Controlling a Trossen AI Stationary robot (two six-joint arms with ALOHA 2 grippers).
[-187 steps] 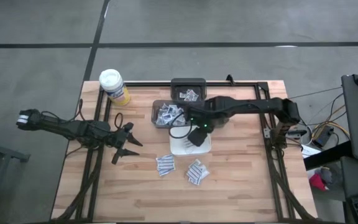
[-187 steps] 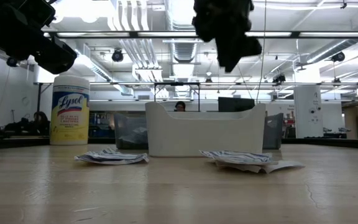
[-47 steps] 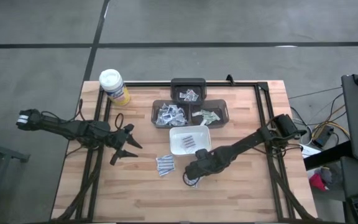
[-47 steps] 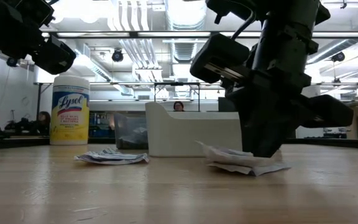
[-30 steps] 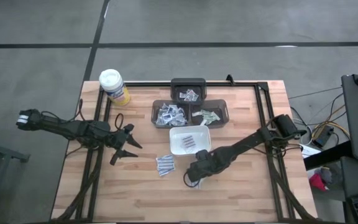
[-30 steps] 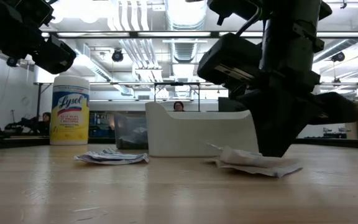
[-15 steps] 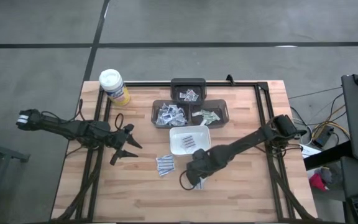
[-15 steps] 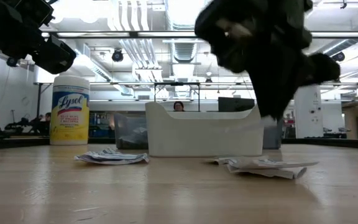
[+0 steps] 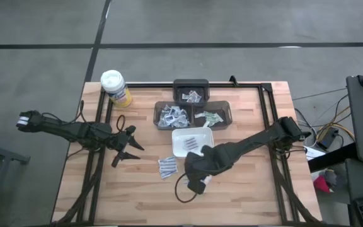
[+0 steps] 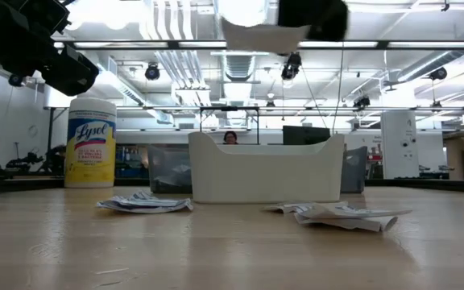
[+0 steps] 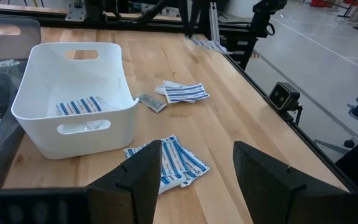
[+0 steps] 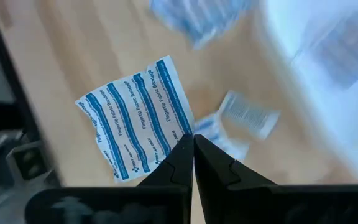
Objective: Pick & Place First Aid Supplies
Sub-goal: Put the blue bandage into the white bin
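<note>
Right now the right gripper [image 12: 192, 144] has its fingers pinched fully together on one corner of a blue-striped bandage packet [image 12: 136, 116], lifted clear of the table. In the high view that gripper [image 9: 196, 178] sits just off the white tray [image 9: 176, 149], on the tray's near side and about level with its middle. The low view shows the packet [image 10: 263, 35] hanging high above the tray's rim [image 10: 264, 145], so it has height to spare.

Key relation: the tray lies just beyond the held packet, so judging from this the drop needs only a short carry away from the table's front edge, over the tray's near wall. The packet hangs from one corner with its long axis sloping away from the fingertips, stripes running across that axis; it looks floppy and may swing.

The right arm is far nearer to the tray. The left gripper [image 9: 124, 150] waits well off the tray's left side, fingers [image 11: 143, 173] spread wide, holding nothing.

Loose packets remain on the wood: one small pile [image 9: 167, 166] just off the tray's near-left corner, another [image 10: 338, 215] near the tray's front in the low view. One striped packet [image 11: 78, 106] already lies inside the tray.
</note>
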